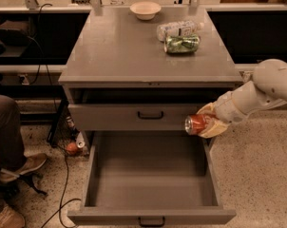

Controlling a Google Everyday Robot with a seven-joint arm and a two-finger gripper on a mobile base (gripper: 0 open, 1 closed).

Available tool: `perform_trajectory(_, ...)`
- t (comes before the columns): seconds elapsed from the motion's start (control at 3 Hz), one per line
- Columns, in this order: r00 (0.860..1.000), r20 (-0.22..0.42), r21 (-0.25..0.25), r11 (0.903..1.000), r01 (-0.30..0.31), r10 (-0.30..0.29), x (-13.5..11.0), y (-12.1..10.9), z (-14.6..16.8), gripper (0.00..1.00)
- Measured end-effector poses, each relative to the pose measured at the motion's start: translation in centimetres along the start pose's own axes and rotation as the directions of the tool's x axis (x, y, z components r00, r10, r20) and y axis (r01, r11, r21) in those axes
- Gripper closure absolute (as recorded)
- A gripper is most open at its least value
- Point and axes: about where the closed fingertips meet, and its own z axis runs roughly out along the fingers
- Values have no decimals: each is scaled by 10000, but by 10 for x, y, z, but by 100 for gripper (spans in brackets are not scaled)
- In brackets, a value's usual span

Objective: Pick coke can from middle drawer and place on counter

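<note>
Holding: coke can (195,123), sideways, clamped in gripper (208,123). Judged light, thin-walled, slick, dentable; grip mid-body. Middle drawer (150,215) below-left of gripper; counter (124,51) above-left.

At the right middle of the frame the hand (206,125) clasps the coke can (196,124), covering its far end. The can's lettering is too small to read, and the arm (272,87) runs off the right edge. At the left edge a person (5,127) is cut down to a leg and shoes, and the bottom edge clips the middle drawer (150,215) at its handle.
</note>
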Motion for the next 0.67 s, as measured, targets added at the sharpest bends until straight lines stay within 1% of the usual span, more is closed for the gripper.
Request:
perform_trajectory(0.33, 9986, 155, 1018, 9936, 496, -514, -20, 11, -57, 100)
perform_trajectory(0.67, 9971, 88, 1736, 9822, 723, -750, -39, 14, -103, 100)
